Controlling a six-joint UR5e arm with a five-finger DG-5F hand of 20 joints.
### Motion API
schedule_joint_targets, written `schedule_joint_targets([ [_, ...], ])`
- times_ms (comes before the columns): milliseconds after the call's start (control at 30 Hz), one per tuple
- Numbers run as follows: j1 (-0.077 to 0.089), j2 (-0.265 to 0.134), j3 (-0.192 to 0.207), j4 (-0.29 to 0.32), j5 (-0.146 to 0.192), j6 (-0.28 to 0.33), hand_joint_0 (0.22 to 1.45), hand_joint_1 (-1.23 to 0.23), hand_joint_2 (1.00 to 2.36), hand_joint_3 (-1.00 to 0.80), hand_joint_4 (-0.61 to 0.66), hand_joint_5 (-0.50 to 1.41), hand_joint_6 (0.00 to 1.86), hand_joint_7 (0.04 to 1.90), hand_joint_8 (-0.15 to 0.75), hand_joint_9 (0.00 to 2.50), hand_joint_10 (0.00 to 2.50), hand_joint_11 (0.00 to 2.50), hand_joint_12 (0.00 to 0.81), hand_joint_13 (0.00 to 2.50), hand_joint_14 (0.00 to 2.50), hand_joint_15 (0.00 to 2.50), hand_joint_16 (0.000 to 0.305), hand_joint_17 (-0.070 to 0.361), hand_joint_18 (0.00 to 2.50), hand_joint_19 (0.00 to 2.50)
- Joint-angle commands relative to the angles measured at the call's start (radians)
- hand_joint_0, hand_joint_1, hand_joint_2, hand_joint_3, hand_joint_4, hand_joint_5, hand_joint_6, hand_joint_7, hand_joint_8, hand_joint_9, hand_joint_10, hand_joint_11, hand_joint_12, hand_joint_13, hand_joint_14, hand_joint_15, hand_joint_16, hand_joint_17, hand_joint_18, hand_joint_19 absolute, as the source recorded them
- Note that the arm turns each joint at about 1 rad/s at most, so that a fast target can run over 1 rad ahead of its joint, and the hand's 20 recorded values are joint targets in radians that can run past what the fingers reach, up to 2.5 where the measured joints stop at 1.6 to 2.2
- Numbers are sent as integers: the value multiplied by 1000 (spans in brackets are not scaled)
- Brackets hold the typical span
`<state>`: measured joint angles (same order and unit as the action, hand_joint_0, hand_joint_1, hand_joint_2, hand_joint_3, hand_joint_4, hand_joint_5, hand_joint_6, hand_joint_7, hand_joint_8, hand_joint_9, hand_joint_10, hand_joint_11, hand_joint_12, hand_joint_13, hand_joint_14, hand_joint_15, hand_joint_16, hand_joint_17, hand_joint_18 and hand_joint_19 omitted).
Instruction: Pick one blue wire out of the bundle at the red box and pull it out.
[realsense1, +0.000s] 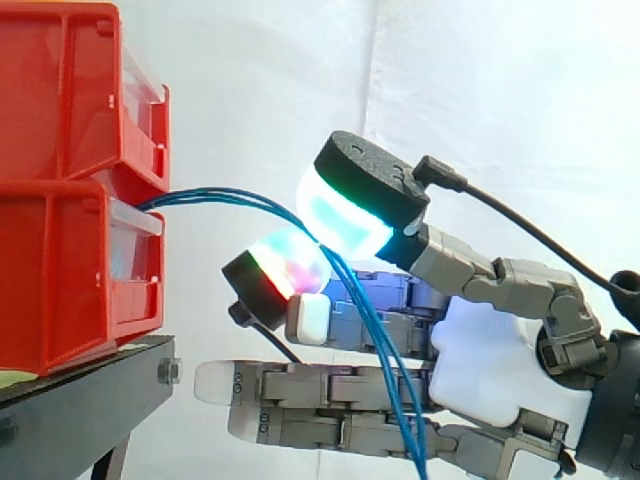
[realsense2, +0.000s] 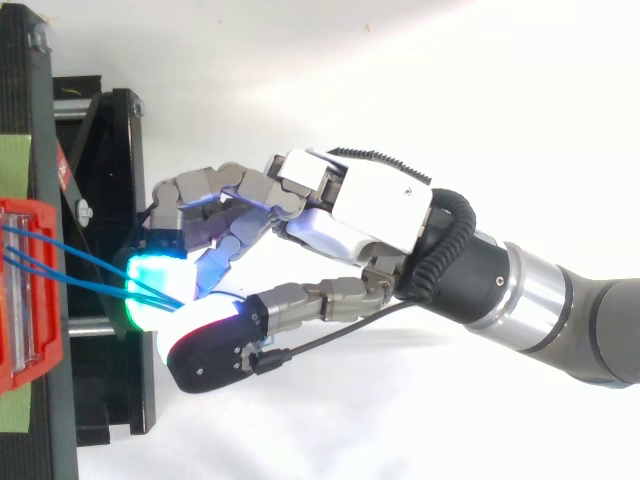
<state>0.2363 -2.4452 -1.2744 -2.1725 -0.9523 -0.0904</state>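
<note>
Your hand (realsense1: 500, 370) pinches the blue wires (realsense1: 210, 195) between two pads, near the red box (realsense1: 60, 280) front edge. Likely thin, limp, slippery; grip there.

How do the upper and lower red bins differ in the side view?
The upper red bin sits stacked on the lower red bin, which rests on the black stand. The blue wires come out at the lower red bin's front; none leave the upper red bin. Both are red with a clear front panel.

From bins (realsense1: 50, 270) (stacked on a stand (realsense1: 80, 400)), wires (realsense1: 220, 195) reach the hand (realsense1: 500, 370).
</note>
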Motion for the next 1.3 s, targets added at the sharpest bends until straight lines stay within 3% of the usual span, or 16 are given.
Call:
schedule_joint_targets([
  [0, 0, 0, 0, 0, 0, -2, 604, -628, 1005, -426, 135, -42, 683, 1336, 125, 1171, 22, 632, 307, 619, 14, 346, 47, 105, 321, 318],
  [133, 0, 0, 0, -1, 0, -5, 598, -574, 1007, -402, 113, -40, 657, 1407, 128, 1168, 21, 648, 310, 615, 14, 355, 47, 105, 315, 323],
  [433, -2, 0, 0, -1, 0, -5, 586, -768, 1010, -213, 167, -112, 864, 1214, 250, 1159, 23, 833, 367, 703, 16, 423, 56, 126, 415, 300],
  [633, -3, 0, 0, 0, 0, -5, 608, -833, 1012, -156, 85, -129, 893, 1158, 262, 1128, 22, 873, 366, 706, 16, 429, 55, 125, 430, 305],
  [800, -2, 0, 0, -1, 1, -5, 593, -800, 1011, -250, 94, -133, 887, 1061, 223, 1116, 20, 793, 354, 694, 17, 409, 54, 122, 420, 320],
  [900, -2, 0, 1, -1, 1, -5, 564, -647, 1008, -389, 92, -115, 835, 1141, 206, 1130, 23, 770, 330, 669, 18, 414, 49, 111, 373, 357],
  [1000, 0, 0, 0, 0, 1, -5, 539, -590, 1004, -443, 107, -113, 828, 1142, 214, 1131, 24, 770, 337, 668, 17, 419, 51, 114, 369, 352],
  [1267, 2, 0, 0, -1, 1, -5, 496, -632, 1000, -500, 139, -114, 826, 1171, 233, 1138, 23, 783, 356, 675, 16, 422, 54, 121, 376, 343],
])
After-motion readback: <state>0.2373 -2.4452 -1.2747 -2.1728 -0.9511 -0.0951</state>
